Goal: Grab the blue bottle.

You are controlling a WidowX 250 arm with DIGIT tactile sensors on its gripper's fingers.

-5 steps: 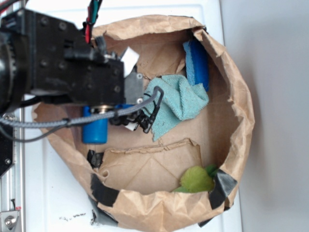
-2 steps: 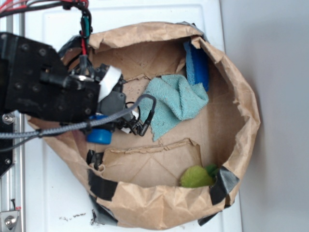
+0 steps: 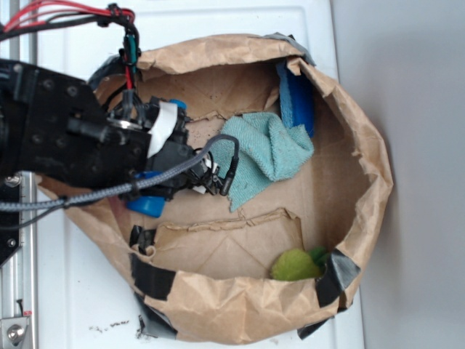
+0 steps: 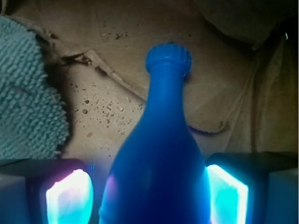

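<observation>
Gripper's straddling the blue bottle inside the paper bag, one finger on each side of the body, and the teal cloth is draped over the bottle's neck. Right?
Not quite. The teal cloth lies beside the blue bottle, clear of its bare neck; the wrist view shows this. The rest holds: the gripper straddles the bottle's body inside the paper bag.

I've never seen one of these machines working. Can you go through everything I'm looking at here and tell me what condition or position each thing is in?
Blue bottle: lying down between the fingers, neck pointing away.
Gripper: open, one finger either side of the bottle's body, gaps visible.
Teal cloth: crumpled, beside the bottle.
Paper bag: opened wide, rim torn and taped.
Dark blue flat object: leaning against the bag's wall.
Green object: resting near the bag's edge.
</observation>
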